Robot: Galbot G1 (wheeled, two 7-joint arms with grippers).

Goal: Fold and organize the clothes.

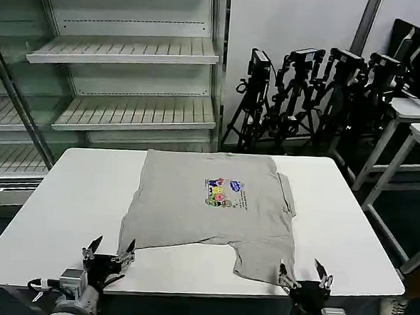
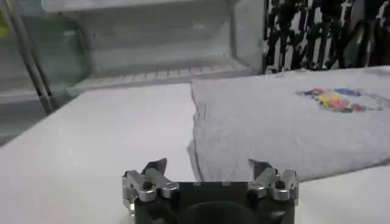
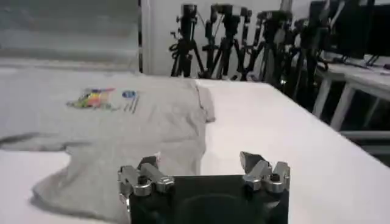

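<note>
The clothes are one light grey T-shirt [image 1: 207,211] lying print side up in the middle of the white table [image 1: 64,213], with its multicoloured chest print [image 1: 224,193] facing up. Its near edge is uneven, and a flap at the near right reaches almost to the table's front edge. My left gripper [image 1: 108,253] is open just off the shirt's near left corner. My right gripper [image 1: 304,275] is open beside the near right flap. In the left wrist view the gripper [image 2: 207,167] frames the shirt's edge [image 2: 286,134]. In the right wrist view the gripper [image 3: 201,161] sits over the flap [image 3: 122,134].
Empty white shelves [image 1: 124,52] stand behind the table at the left. A row of black camera tripods [image 1: 307,92] lines the back wall. Other white tables [image 1: 412,120] stand at the right. Bare tabletop lies on both sides of the shirt.
</note>
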